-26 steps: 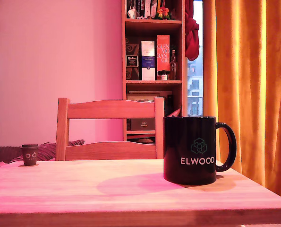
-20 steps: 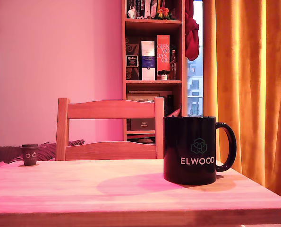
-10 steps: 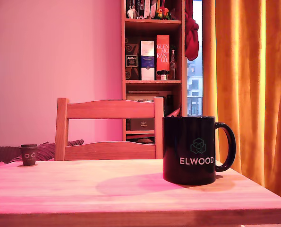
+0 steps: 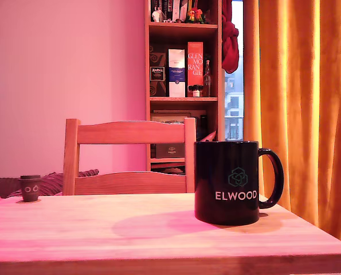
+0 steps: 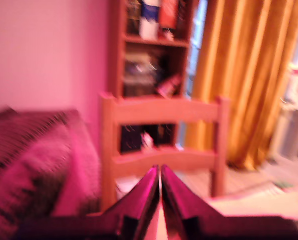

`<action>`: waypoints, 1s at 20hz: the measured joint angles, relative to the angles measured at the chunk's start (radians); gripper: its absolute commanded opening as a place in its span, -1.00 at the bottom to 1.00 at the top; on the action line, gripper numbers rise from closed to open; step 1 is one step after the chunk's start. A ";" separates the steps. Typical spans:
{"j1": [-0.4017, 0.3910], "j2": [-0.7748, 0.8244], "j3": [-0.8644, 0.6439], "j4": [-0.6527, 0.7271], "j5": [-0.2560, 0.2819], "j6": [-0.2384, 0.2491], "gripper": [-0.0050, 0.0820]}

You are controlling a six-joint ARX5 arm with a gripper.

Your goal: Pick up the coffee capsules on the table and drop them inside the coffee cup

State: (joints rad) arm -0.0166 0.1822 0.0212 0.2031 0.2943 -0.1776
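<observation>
1. The cup (image 4: 226, 182) stands upright on the bench (image 4: 101, 240), toward the exterior view's right, its handle pointing to that view's right and its white "ELWOOD" lettering facing the camera.
2. One dark capsule (image 4: 30, 188) with two pale rings stands upright at the bench's far edge, well apart from the cup, on the exterior view's left.
3. A chair (image 4: 130, 156) stands behind the bench, between capsule and cup.
4. A bookshelf (image 4: 181, 80) rises behind the cup, with an orange curtain (image 4: 299, 109) beside it.
5. In the blurred wrist view the pincer (image 5: 160, 175) is closed, tips nearly touching, holding nothing, aimed at the chair back.
</observation>
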 measured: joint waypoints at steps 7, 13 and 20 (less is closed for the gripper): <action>-0.023 0.192 0.000 0.117 -0.043 0.000 -0.93; -0.023 0.322 0.000 0.116 -0.115 0.000 -0.93; -0.032 0.487 0.034 0.198 -0.118 0.025 -0.93</action>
State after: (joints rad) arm -0.0486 0.6693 0.0551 0.4015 0.1764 -0.1528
